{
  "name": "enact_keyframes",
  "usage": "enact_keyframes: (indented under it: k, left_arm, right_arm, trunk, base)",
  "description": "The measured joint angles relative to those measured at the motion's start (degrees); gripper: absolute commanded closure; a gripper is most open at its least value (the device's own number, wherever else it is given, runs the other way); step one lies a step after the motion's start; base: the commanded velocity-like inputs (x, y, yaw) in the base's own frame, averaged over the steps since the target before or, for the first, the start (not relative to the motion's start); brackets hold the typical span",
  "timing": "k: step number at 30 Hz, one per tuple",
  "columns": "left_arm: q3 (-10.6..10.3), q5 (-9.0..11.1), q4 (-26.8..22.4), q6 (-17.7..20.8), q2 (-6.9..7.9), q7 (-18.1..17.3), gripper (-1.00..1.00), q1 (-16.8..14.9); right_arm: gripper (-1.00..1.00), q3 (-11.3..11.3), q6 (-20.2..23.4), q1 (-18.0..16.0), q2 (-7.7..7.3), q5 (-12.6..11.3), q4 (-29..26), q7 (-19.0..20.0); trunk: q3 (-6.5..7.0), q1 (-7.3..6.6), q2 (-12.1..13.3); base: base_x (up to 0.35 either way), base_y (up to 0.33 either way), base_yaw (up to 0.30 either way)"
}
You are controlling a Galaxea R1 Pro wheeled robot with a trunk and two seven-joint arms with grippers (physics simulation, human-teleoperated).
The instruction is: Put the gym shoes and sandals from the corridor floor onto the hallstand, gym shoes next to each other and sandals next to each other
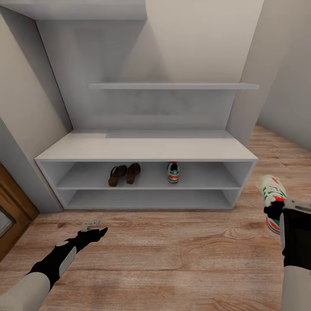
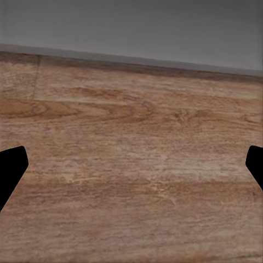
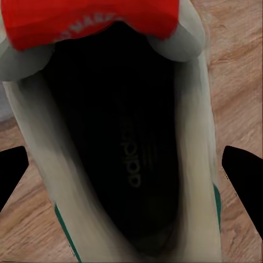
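Note:
The white hallstand (image 1: 147,147) stands against the wall ahead. On its upper shelf tier the two brown sandals (image 1: 117,175) (image 1: 133,172) lie side by side, and one gym shoe (image 1: 172,172) sits a little to their right, heel toward me. My right gripper (image 1: 275,210) holds the other gym shoe (image 1: 272,192) above the corridor floor (image 1: 172,255), right of the rack's end. In the right wrist view this gym shoe (image 3: 126,137) sits between the fingers (image 3: 244,175), its red tongue showing. My left gripper (image 1: 96,228) hangs open over bare floor (image 2: 131,137).
A thin floating wall shelf (image 1: 172,86) runs above the hallstand. A wooden door (image 1: 11,207) is at the left edge, and a wall corner (image 1: 246,108) juts out at the rack's right end. The lower shelf tier (image 1: 147,199) holds nothing.

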Motion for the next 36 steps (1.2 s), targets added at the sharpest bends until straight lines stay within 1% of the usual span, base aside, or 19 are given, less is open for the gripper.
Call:
enact_keyframes:
  k: [2, 4, 8, 10, 14, 18, 21, 23, 26, 28, 29, 30, 31, 33, 34, 36]
  left_arm:
    - [-0.02, 0.0, 0.0, 0.0, 0.0, 0.0, -1.0, -0.03]
    - [-0.06, 0.0, 0.0, 0.0, 0.0, 0.0, -1.0, -0.04]
    - [-0.07, 0.0, 0.0, 0.0, 0.0, 0.01, -1.0, -0.05]
    - [-0.08, 0.0, 0.0, 0.0, 0.0, -0.02, -1.0, -0.06]
    - [-0.09, 0.0, 0.0, 0.0, 0.0, -0.01, -1.0, -0.05]
    - [-0.09, 0.0, 0.0, 0.0, 0.0, -0.01, -1.0, -0.03]
    - [-0.09, 0.0, 0.0, 0.0, 0.0, 0.01, -1.0, -0.03]
    - [-0.09, 0.0, 0.0, 0.0, 0.0, 0.01, -1.0, -0.03]
    - [-0.09, 0.0, 0.0, 0.0, 0.0, 0.02, -1.0, -0.04]
    - [-0.09, 0.0, 0.0, 0.0, 0.0, 0.02, -1.0, -0.06]
    - [-0.09, 0.0, 0.0, 0.0, 0.0, 0.0, -1.0, -0.06]
    - [-0.07, 0.0, 0.01, -0.01, 0.0, -0.02, -1.0, -0.07]
    - [-0.07, 0.0, 0.0, 0.0, 0.0, -0.03, -1.0, -0.04]
    - [-0.08, 0.0, 0.0, -0.02, 0.0, -0.04, -1.0, -0.06]
    - [-0.08, 0.0, 0.0, -0.01, 0.0, -0.04, -1.0, -0.04]
    - [-0.09, 0.0, 0.0, 0.0, 0.0, -0.03, -1.0, -0.04]
  right_arm:
    - [1.0, 1.92, 0.0, -0.03, 0.23, -0.18, -0.01, 0.02]
    - [1.0, 2.79, 0.0, -0.02, 0.96, -0.16, -0.02, 0.03]
    - [1.0, 3.4, 0.0, -0.01, 2.65, -0.07, -0.05, -0.03]
    - [1.0, 3.52, 0.0, -0.02, 3.13, 0.06, -0.07, -0.05]
    - [1.0, 4.29, 0.0, -0.02, 3.77, 0.1, -0.07, -0.03]
    - [1.0, 8.19, -0.01, 0.0, 4.59, -0.2, -0.08, 0.0]
    - [1.0, 9.62, -0.05, 0.0, 4.91, -0.04, -0.08, 0.01]
    - [1.0, 10.26, -0.09, -0.01, 5.05, 0.15, -0.09, 0.01]
    - [1.0, 10.62, -0.15, 0.0, 5.26, 0.17, -0.09, 0.01]
    - [1.0, 10.75, -0.17, -0.01, 6.33, -0.05, -0.08, 0.03]
    - [1.0, 10.76, -0.17, -0.03, 6.59, 0.12, -0.09, 0.0]
    - [1.0, 11.65, -0.2, -0.03, 7.82, -0.58, -0.07, 0.05]
    - [1.0, 12.02, -0.18, -0.03, 7.89, 0.03, -0.09, 0.0]
    - [1.0, 13.72, -0.18, -0.02, 7.95, -0.09, -0.09, 0.0]
    - [1.0, 13.94, -0.17, -0.03, 7.94, 0.2, -0.09, -0.01]
    - [1.0, 14.68, -0.18, -0.04, 8.02, 0.04, -0.02, 0.01]
  trunk:
    - [0.0, 0.0, 0.0]
    - [0.0, 0.0, 0.0]
    - [0.0, 0.0, 0.0]
    - [0.0, 0.0, 0.0]
    - [0.0, 0.0, 0.0]
    - [0.0, 0.0, 0.0]
    - [0.0, 0.0, 0.0]
    - [0.0, 0.0, 0.0]
    - [0.0, 0.0, 0.0]
    - [0.0, 0.0, 0.0]
    - [0.0, 0.0, 0.0]
    - [0.0, 0.0, 0.0]
    - [0.0, 0.0, 0.0]
    - [0.0, 0.0, 0.0]
    - [0.0, 0.0, 0.0]
    - [0.0, 0.0, 0.0]
  base:
    - [0.0, 0.0, 0.0]
    - [0.0, 0.0, 0.0]
    - [0.0, 0.0, 0.0]
    - [0.0, 0.0, 0.0]
    - [0.0, 0.0, 0.0]
    - [0.0, 0.0, 0.0]
    - [0.0, 0.0, 0.0]
    - [0.0, 0.0, 0.0]
    - [0.0, 0.0, 0.0]
    - [0.0, 0.0, 0.0]
    - [0.0, 0.0, 0.0]
    - [0.0, 0.0, 0.0]
    - [0.0, 0.0, 0.0]
    - [0.0, 0.0, 0.0]
    - [0.0, 0.0, 0.0]
    - [0.0, 0.0, 0.0]
